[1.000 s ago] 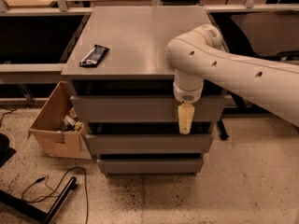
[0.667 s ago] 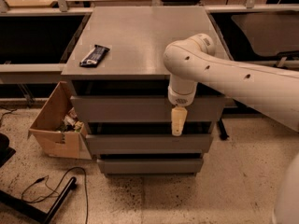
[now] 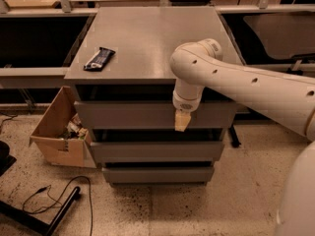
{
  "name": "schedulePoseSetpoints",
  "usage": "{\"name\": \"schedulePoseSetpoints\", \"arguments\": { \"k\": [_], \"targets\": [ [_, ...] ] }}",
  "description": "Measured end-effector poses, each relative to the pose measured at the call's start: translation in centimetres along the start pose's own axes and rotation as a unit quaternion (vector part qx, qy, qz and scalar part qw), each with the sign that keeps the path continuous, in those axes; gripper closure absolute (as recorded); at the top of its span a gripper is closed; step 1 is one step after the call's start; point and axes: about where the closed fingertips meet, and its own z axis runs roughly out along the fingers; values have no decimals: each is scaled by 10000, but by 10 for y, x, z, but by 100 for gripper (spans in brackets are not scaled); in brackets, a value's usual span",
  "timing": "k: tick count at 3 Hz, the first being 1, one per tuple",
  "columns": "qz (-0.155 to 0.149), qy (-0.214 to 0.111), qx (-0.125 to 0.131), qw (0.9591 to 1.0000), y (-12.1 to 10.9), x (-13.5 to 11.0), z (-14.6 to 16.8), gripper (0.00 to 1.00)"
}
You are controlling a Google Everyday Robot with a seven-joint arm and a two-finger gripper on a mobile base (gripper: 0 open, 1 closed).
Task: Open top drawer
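Note:
The top drawer (image 3: pixel 123 114) is the uppermost grey flat front of the cabinet, just under the grey tabletop (image 3: pixel 152 38). Its front stands about flush with the two fronts below, with a dark gap above it. My gripper (image 3: pixel 181 121) hangs down from the white arm (image 3: pixel 246 85), tan at the tip. It is in front of the top drawer's front, right of centre, with its tip at the panel's lower edge. Whether it touches the panel does not show.
A dark snack bar (image 3: pixel 99 58) lies on the tabletop's left side. The middle drawer (image 3: pixel 147 151) and bottom drawer (image 3: pixel 157 174) are shut. An open cardboard box (image 3: pixel 56 132) stands on the floor at the left, with black cables (image 3: pixel 54 200) nearby.
The arm has swung left and the gripper has moved left and slightly down along the top drawer's front. The drawer has not visibly moved.

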Motion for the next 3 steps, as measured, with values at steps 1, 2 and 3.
{"name": "schedulePoseSetpoints", "arguments": {
  "k": [1,2,3],
  "targets": [
    [60,-21,-37,10000,2,2,-2,72],
    [60,-21,-37,10000,1,2,-8,95],
    [60,-21,-37,10000,-1,1,-16,100]
  ]
}}
